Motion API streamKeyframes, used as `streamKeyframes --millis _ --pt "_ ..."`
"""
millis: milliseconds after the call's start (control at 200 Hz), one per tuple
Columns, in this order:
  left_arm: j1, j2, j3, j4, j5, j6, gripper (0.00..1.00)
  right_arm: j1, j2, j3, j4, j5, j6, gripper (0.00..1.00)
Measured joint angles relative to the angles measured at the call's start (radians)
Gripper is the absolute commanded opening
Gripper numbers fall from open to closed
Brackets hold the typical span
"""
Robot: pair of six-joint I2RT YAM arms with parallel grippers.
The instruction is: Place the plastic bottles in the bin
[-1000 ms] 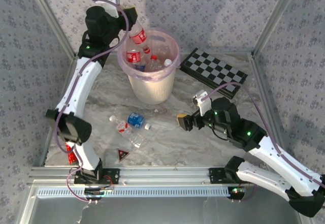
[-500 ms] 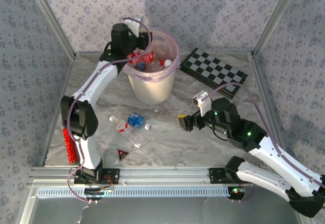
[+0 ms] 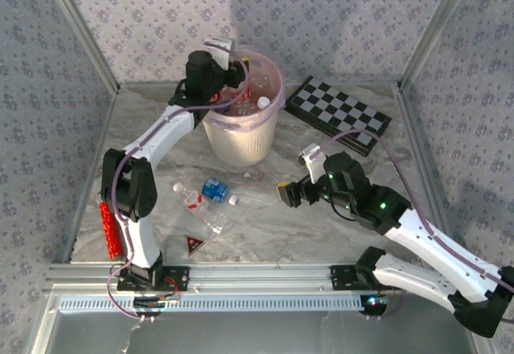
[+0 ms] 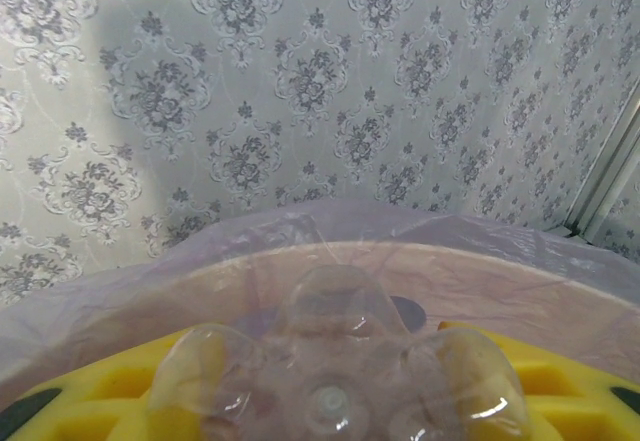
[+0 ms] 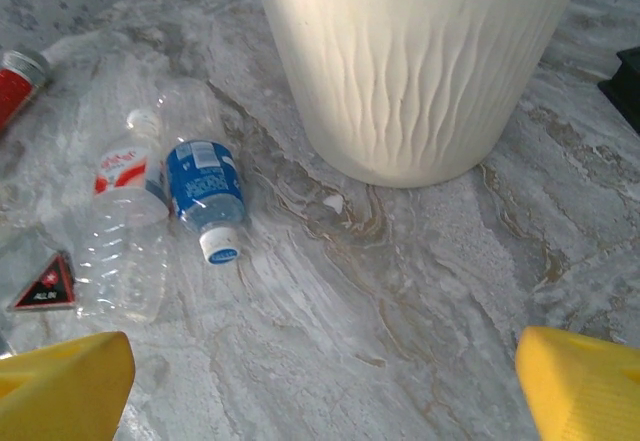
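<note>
Nearest the arm bases, a small dark triangular piece with a red mark [image 3: 193,245] lies flat on the marbled table [image 3: 321,233]. Just beyond it lie plastic bottles on their sides: a clear red-and-white-labelled bottle [image 5: 125,241], and touching its side a blue-labelled bottle [image 5: 205,186] with a white cap pointing toward the right arm. To their right, well above the table surface, is the right gripper [image 3: 287,193]; its yellow fingertips [image 5: 60,376] stand fully apart, with nothing between them, facing the bottles and the bin. The bin [image 3: 241,141], a cream ribbed bucket with a pinkish bag over its rim, stands upright farther back, well apart from the lying bottles. Inside it are several bottles [image 3: 261,101], one showing a white cap. The left gripper [image 3: 234,81] reaches over the bin's left rim; its yellow fingers [image 4: 560,386] are clamped on a clear bottle [image 4: 335,381], whose lobed base faces the wrist camera, just above the bag-covered rim. A black-and-white checkerboard [image 3: 341,113] lies flat to the right of the bin.
</note>
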Motion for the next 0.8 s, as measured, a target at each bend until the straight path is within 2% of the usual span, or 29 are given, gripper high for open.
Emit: streamKeyframes --millis 345,445,655,725,800 --pt "-0.055 0.068 0.01 0.019 -0.043 0.037 0.01 0.093 0.12 -0.023 0.047 0.051 -0.004 1.0" --pt "-0.058 0.09 0.013 -0.008 -0.043 0.032 0.2 0.101 0.128 -0.025 0.052 0.06 -0.004 1.0" --pt "-0.066 0.092 0.062 -0.098 -0.027 0.04 0.68 0.103 0.127 -0.032 0.06 0.083 -0.004 1.0" --pt "-0.07 0.092 0.101 -0.181 -0.01 0.055 0.77 0.103 0.127 -0.034 0.06 0.087 -0.005 1.0" --pt "-0.075 0.094 0.161 -0.272 0.001 0.068 0.83 0.105 0.127 -0.034 0.06 0.095 -0.008 1.0"
